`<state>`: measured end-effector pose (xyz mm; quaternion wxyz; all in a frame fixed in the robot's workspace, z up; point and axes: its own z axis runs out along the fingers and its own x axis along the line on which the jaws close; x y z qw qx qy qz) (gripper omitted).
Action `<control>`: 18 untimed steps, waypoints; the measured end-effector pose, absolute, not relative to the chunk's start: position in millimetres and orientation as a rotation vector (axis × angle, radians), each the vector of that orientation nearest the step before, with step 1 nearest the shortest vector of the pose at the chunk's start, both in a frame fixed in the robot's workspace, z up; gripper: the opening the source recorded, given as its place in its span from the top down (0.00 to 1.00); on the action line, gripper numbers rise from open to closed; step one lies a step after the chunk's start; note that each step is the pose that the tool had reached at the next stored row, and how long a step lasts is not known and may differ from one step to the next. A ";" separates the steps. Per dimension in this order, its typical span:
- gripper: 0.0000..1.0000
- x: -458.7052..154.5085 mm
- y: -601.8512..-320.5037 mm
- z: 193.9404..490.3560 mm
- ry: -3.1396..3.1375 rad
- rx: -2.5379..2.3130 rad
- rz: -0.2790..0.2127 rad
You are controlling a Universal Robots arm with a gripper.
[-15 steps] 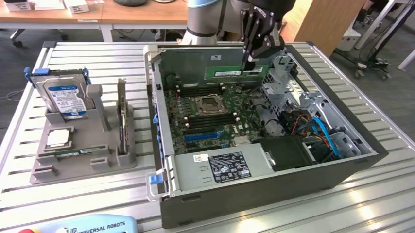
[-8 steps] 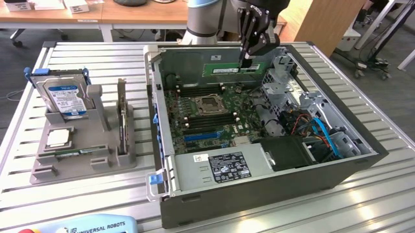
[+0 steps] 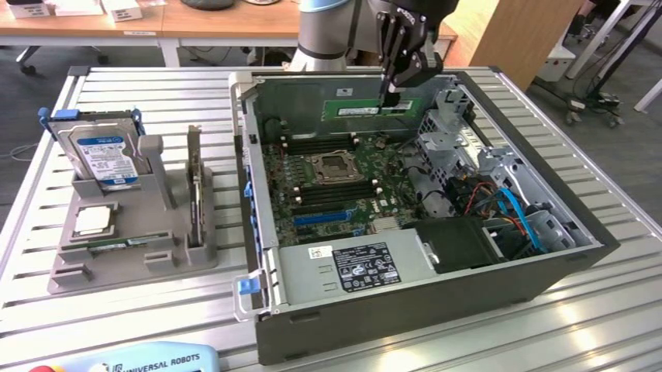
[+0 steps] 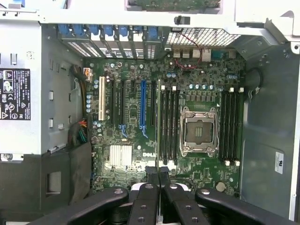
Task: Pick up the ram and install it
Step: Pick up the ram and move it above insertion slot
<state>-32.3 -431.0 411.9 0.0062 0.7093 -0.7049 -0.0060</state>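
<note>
Counter (image 3: 155, 93): a slatted metal top that carries everything else.
Computer case (image 3: 414, 310): lies on its side with the panel off, on the exterior view's right half of the counter.
Motherboard (image 3: 310, 201): green, flat on the floor of the case, with rows of black memory slots (image 4: 168, 124) on either side of the processor socket (image 4: 199, 131).
Arm (image 3: 325, 31): reaches down over the far edge of the case.
Grey holder (image 3: 135, 260): sits on the exterior view's left, well apart from the case.
Hard drive (image 3: 101, 155): silver with a blue label, standing upright at the far end of the holder.
Ram (image 3: 357, 109): a narrow green stick held level in the air above the far side of the open case. It is held partway along in the hand, and it is clear of the slots and not seated.
Hand (image 3: 394, 97): black, pointing down, its fingers (image 4: 151, 187) pressed together and pinching the ram partway along.
Processor chip (image 3: 93, 221): square and silver, lying flat in the holder in front of the hard drive.
</note>
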 end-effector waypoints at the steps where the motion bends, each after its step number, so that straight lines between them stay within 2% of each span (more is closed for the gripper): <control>1: 0.89 -32.3 -430.9 411.2 -2.206 2.220 -0.019; 18: 0.89 -31.7 -431.0 381.4 -2.210 2.213 -0.022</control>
